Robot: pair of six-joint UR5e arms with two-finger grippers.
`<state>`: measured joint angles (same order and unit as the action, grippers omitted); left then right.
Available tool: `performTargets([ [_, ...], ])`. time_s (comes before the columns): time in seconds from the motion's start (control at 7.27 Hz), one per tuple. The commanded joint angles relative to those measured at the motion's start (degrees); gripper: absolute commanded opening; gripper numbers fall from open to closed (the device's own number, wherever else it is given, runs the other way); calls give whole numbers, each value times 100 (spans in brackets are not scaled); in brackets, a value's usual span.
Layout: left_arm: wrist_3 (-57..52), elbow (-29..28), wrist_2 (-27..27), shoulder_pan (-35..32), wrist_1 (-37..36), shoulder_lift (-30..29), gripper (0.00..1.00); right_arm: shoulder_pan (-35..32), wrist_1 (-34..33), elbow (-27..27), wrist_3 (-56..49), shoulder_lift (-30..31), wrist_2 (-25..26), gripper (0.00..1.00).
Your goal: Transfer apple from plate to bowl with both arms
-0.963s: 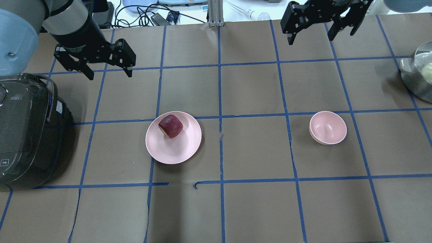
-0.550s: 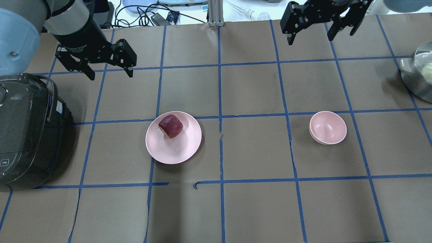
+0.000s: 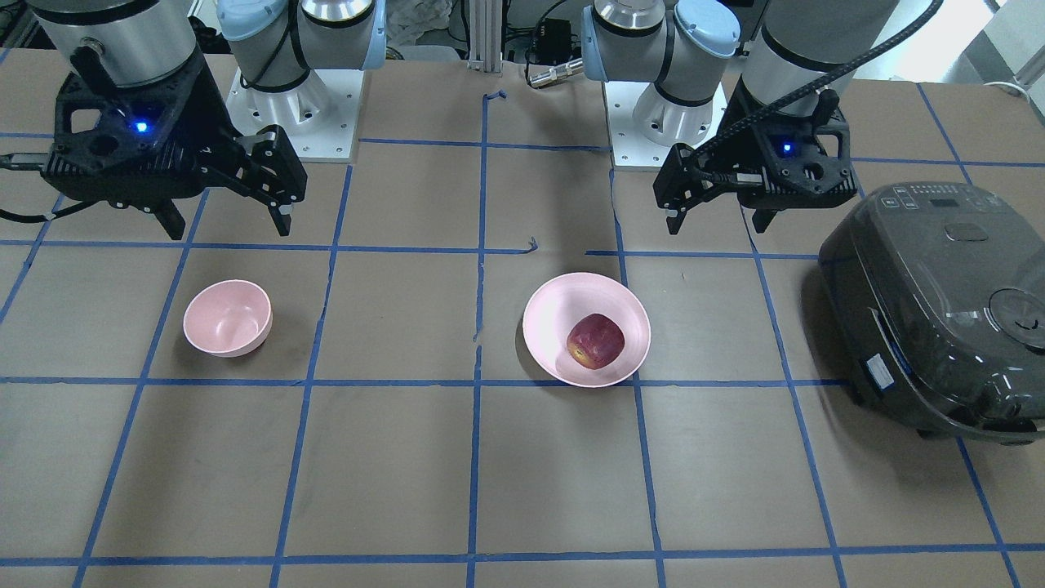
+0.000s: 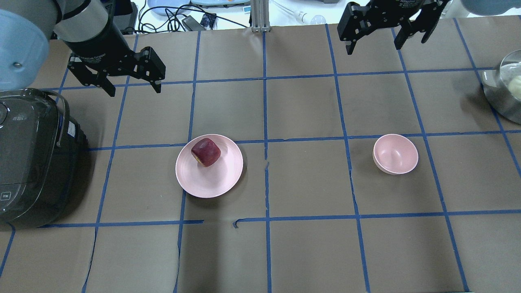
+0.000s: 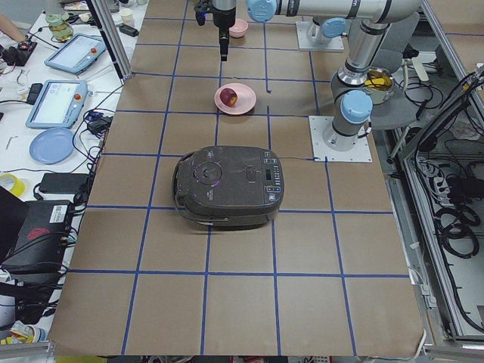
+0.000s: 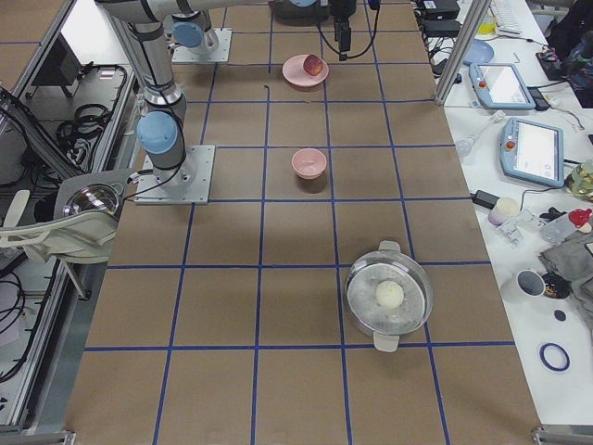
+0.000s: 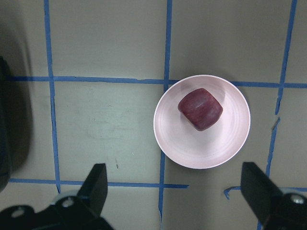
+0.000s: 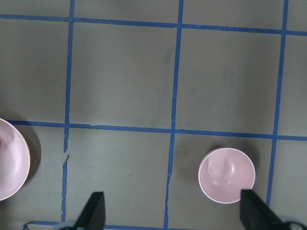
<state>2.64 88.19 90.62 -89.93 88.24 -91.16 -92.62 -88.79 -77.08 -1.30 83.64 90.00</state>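
Observation:
The dark red apple (image 4: 206,152) lies on the far left part of the pale pink plate (image 4: 211,179), left of the table's middle. The wrist view shows both from above: the apple (image 7: 200,109) and the plate (image 7: 201,148). The small pink bowl (image 4: 395,154) stands empty to the right, also in the right wrist view (image 8: 226,175). My left gripper (image 4: 133,89) hangs open and empty, high above the table, beyond and left of the plate. My right gripper (image 4: 374,47) hangs open and empty at the far edge, beyond the bowl.
A dark rice cooker (image 4: 32,158) stands at the table's left edge, close to the left arm. A steel pot (image 4: 506,85) with a pale round thing in it stands at the right edge. Blue tape lines cross the brown table cover.
My left gripper has not moved. The right gripper, apple, plate and bowl have not moved.

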Motion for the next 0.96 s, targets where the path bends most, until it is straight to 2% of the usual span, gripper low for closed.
performTargets([
  [0.0,-1,-4,0,2,0,1,100,-2,-7,0,7,4,0,100],
  [0.83,-1,66,26,-7,-26,-7,100,-2,-7,0,7,4,-9,100],
])
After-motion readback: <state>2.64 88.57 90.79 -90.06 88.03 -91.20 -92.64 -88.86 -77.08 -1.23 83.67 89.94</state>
